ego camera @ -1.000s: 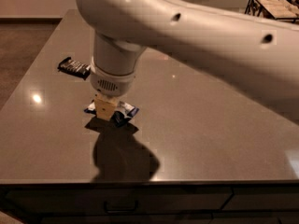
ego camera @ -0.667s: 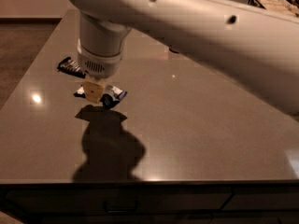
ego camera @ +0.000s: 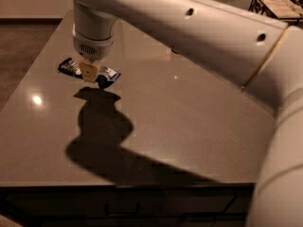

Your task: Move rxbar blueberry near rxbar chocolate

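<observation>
My gripper [ego camera: 90, 73] hangs from the big white arm at the upper left, over the left part of the table. It is shut on the rxbar blueberry [ego camera: 107, 76], a blue-and-white wrapped bar that sticks out to the right of the yellowish fingertips [ego camera: 88, 71] and is lifted above the table. The rxbar chocolate [ego camera: 70, 67], a black-wrapped bar with small white lettering, lies flat on the table just left of and behind the gripper, partly hidden by it.
The grey glossy table [ego camera: 189, 112] stretches to the right and front. My arm's shadow [ego camera: 102, 136] falls below the gripper. A wire stand with a wooden top [ego camera: 277, 6] is at the far upper right. The table's left edge is close to the bars.
My gripper has carried the blue-and-white bar to the left and away from the front, lifting it off the table, so it is now right beside the black bar.
</observation>
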`<state>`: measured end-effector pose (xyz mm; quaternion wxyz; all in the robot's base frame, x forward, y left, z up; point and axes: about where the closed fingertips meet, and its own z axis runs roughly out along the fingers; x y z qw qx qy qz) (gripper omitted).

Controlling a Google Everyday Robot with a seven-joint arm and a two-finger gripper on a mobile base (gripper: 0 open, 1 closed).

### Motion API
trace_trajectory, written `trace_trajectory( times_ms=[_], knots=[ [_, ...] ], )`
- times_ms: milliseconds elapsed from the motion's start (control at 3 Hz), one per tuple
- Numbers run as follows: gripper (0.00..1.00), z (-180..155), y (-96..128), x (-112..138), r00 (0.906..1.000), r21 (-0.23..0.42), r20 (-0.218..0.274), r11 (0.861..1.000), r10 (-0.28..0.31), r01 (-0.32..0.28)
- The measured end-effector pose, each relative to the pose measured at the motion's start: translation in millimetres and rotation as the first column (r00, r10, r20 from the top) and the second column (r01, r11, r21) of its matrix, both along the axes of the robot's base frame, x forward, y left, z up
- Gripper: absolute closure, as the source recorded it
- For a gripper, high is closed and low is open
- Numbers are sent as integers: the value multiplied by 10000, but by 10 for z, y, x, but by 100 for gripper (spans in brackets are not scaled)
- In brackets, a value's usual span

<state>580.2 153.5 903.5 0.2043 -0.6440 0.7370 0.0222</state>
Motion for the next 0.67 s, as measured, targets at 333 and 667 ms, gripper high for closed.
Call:
trace_trajectory(
  times_ms=[333, 667],
  knots=[
    [83, -48, -16, 293, 9979, -34, 235, 9981, -606, 607],
    [61, -125, -22, 467, 9962, 110, 77, 9961, -873, 872]
  ],
)
